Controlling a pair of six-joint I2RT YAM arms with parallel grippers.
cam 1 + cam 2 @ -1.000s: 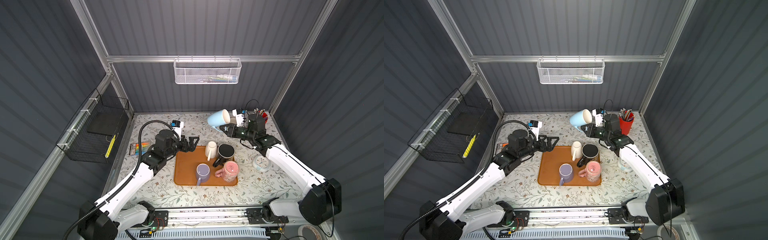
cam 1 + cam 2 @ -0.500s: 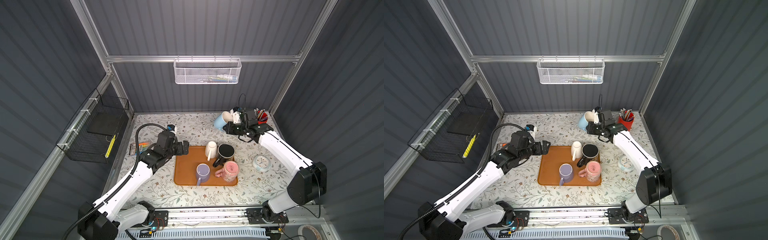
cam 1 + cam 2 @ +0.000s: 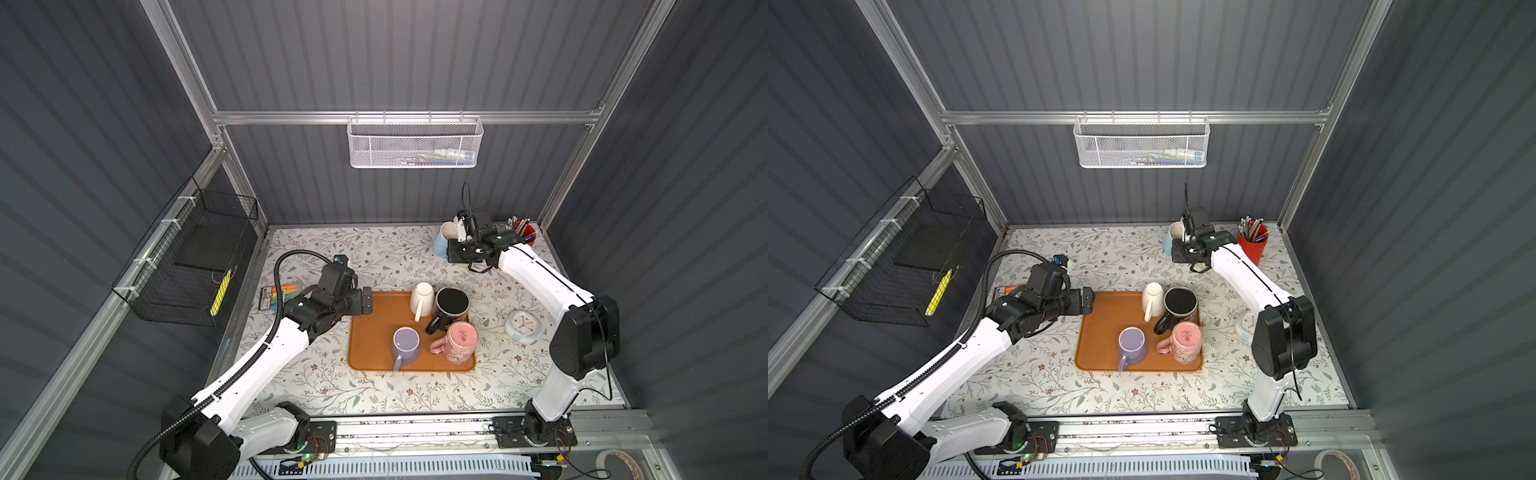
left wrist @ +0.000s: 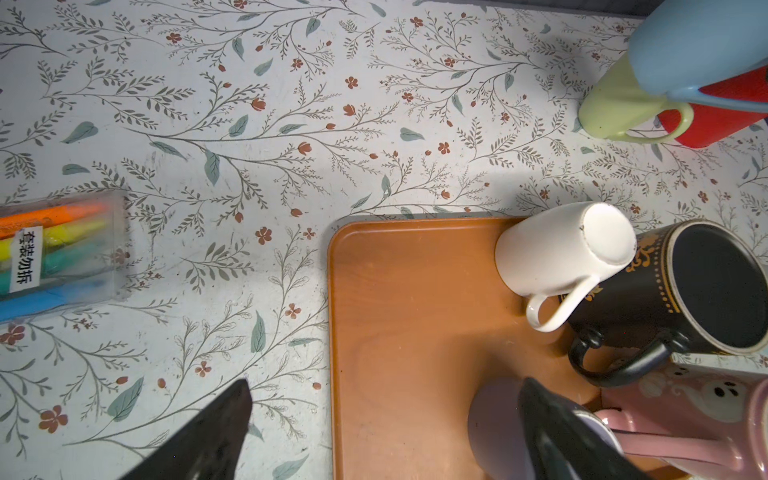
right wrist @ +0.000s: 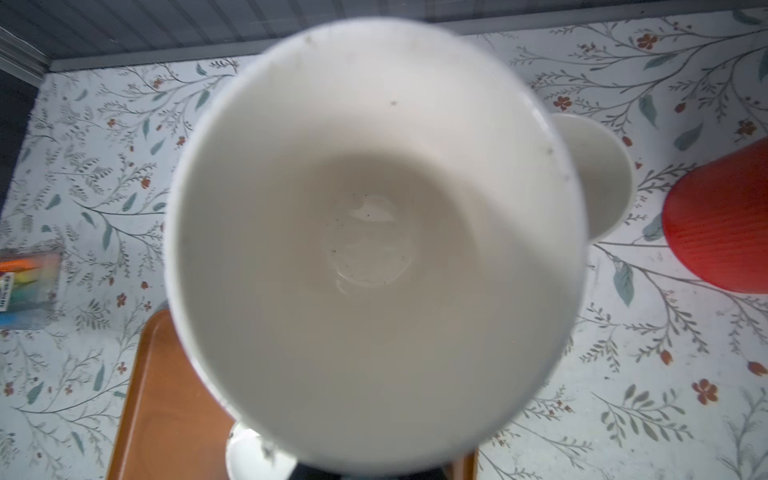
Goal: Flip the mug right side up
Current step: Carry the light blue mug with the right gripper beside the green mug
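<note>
The light blue mug [image 3: 441,242] with a cream inside is at the back of the table beside the red pencil cup, its mouth turned upward in both top views. My right gripper [image 3: 459,246] is shut on it from the right. In the right wrist view the mug's cream inside [image 5: 374,232] fills the picture and hides the fingers; its handle [image 5: 598,178] is out of sight. Whether the mug touches the table I cannot tell. My left gripper [image 3: 365,301] is open and empty over the left edge of the orange tray [image 3: 374,336].
On the tray are a white mug [image 3: 422,296] base up, a black mug [image 3: 452,302] base up, a purple mug [image 3: 405,343] and a pink mug [image 3: 460,340]. A small clock [image 3: 523,326] lies right of the tray, a marker box [image 3: 278,296] left of it.
The right arm has carried the blue mug from high and tilted on its side back and down near the table, mouth now up. The left gripper has drawn back a little to the left.
</note>
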